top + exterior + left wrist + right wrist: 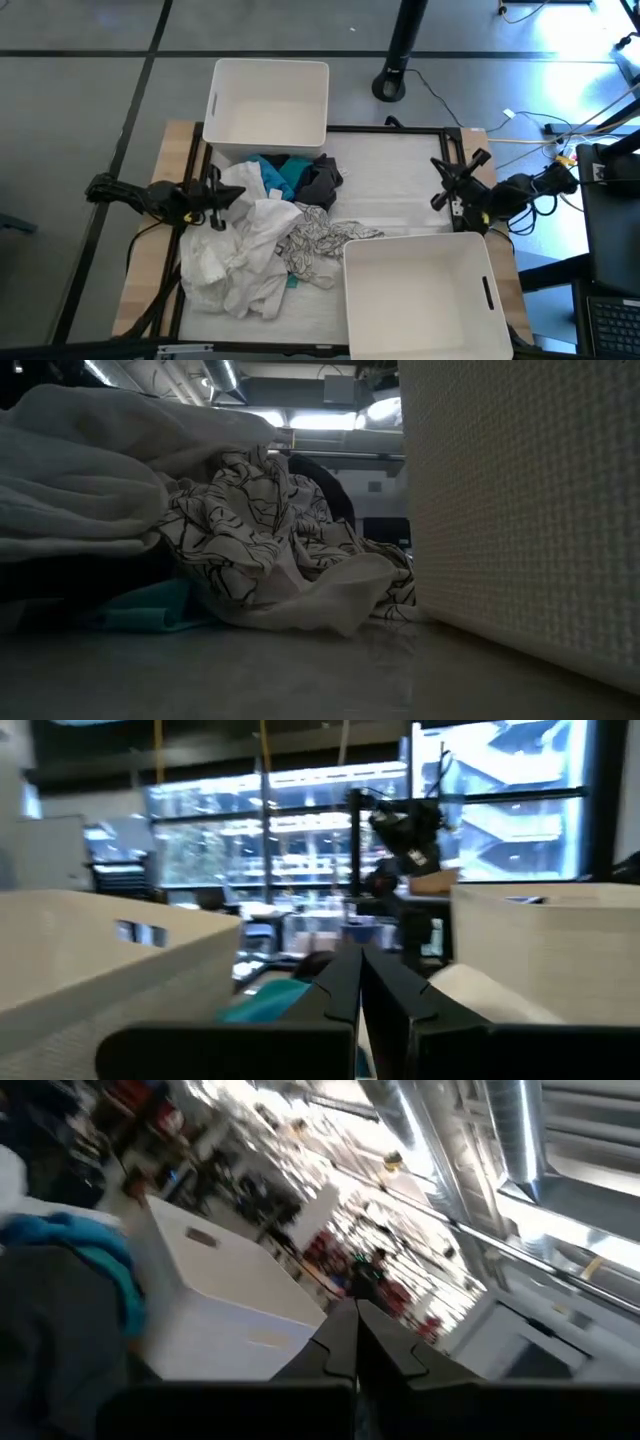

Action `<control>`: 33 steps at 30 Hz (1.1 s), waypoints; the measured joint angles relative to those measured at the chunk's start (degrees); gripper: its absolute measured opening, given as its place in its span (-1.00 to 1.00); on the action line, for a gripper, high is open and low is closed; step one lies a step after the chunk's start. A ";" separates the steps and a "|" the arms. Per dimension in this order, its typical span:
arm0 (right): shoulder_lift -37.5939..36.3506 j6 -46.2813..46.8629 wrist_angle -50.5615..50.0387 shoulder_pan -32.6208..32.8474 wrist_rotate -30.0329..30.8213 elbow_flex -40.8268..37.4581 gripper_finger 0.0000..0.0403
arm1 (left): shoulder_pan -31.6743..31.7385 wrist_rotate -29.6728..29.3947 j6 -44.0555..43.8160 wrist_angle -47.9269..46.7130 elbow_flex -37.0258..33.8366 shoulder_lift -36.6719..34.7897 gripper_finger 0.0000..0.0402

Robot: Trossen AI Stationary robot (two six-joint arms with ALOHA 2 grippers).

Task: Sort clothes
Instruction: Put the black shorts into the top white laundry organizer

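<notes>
The clothes lie in a heap on the table's left half. It holds white garments (235, 260), a grey-white patterned piece (318, 240), teal-blue cloth (282, 172) and dark grey cloth (322, 182). In the low view the patterned piece (250, 520) rests against the white ones (90, 460), over teal cloth (150, 610). My left gripper (232, 196) (360, 982) is shut with nothing between its fingers, at the heap's left edge, raised over the white cloth. My right gripper (440, 170) (355, 1335) is shut and holds nothing, raised over the table's right side, clear of the clothes.
One white bin (268, 100) stands at the table's far edge, behind the heap. A second white bin (420, 290) stands at the near right, and its textured wall (520, 510) fills the low view's right. Bare tabletop (390, 190) lies between the heap and my right gripper.
</notes>
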 joint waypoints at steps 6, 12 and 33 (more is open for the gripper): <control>13.54 -0.06 -0.54 -3.07 2.50 10.49 -0.97 | 2.54 -4.28 2.89 2.52 0.00 0.00 -0.98; 27.50 1.44 -8.11 -11.86 0.72 22.12 -0.97 | 3.36 -4.28 0.00 0.11 0.00 0.02 -0.98; 69.68 10.75 -28.42 -28.87 -30.55 55.64 -0.93 | 3.34 -4.28 -1.13 -5.34 0.00 0.02 -0.98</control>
